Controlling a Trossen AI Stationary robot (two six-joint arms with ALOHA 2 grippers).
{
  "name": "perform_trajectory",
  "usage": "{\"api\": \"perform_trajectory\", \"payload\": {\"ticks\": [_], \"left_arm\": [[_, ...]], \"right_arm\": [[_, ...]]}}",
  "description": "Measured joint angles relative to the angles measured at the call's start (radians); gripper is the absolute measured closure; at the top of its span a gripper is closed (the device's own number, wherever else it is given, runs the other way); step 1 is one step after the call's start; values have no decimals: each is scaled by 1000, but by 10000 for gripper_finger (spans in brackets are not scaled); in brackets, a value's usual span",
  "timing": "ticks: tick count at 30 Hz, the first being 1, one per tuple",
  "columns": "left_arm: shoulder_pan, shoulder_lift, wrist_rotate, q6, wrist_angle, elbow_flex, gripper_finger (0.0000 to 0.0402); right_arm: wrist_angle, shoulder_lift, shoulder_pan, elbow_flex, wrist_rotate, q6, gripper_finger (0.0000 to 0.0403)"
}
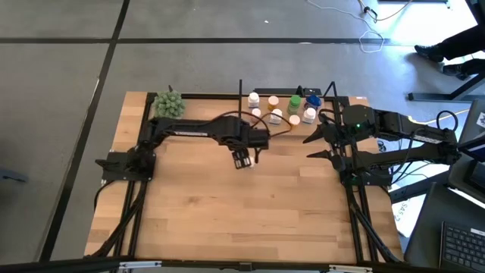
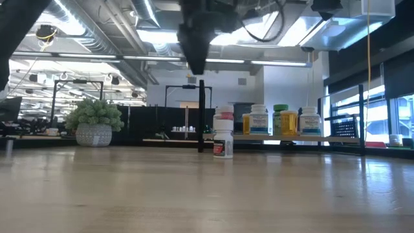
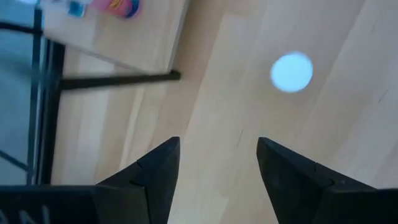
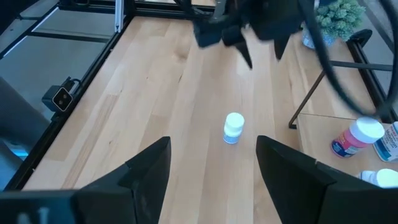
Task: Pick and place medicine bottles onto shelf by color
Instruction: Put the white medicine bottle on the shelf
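A: Nearest the low camera is bare counter (image 2: pixel 194 194), then one white-capped bottle (image 2: pixel 223 140) standing upright by itself in front of the shelf (image 2: pixel 291 138). What worries you here?

B: The left gripper (image 1: pixel 242 158) hangs over the middle of the counter, and from its wrist camera the bottle's white cap (image 3: pixel 291 71) sits ahead of the jaws and off to one side, not between them. If the arm drops straight down as it is, I judge one finger lands on the cap or clips the side and tips the bottle. It's small and light, so it would probably roll.

A: And the jaws themselves?

B: Spread, with a clear gap of bare wood between the fingers (image 3: pixel 155 174). They hold nothing and touch nothing.

A: Moving right?

B: The shelf at the far edge already carries a cluster of bottles: white, orange (image 1: pixel 294 120), a green one (image 1: pixel 294 101), a blue one (image 1: pixel 313 99). They stand close together, so a bottle brought in low could knock a neighbour or the black corner post (image 2: pixel 201 116).

A: The right arm?

B: The right gripper (image 1: pixel 320 145) waits near the shelf's right end, jaws also spread and empty, pointing across the counter toward the lone bottle. If both arms go for it, they could meet.
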Motion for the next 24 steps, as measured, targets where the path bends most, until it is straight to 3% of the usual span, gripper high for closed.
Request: {"api": "perform_trajectory", "payload": {"ticks": [12, 24], "left_arm": [[0, -393, 5, -164, 157, -497, 194], [1, -649, 6, -207, 302, -825, 194]], "right_arm": [[6, 0, 0, 0, 0, 0, 164], [6, 0, 0, 0, 0, 0, 164]]}}
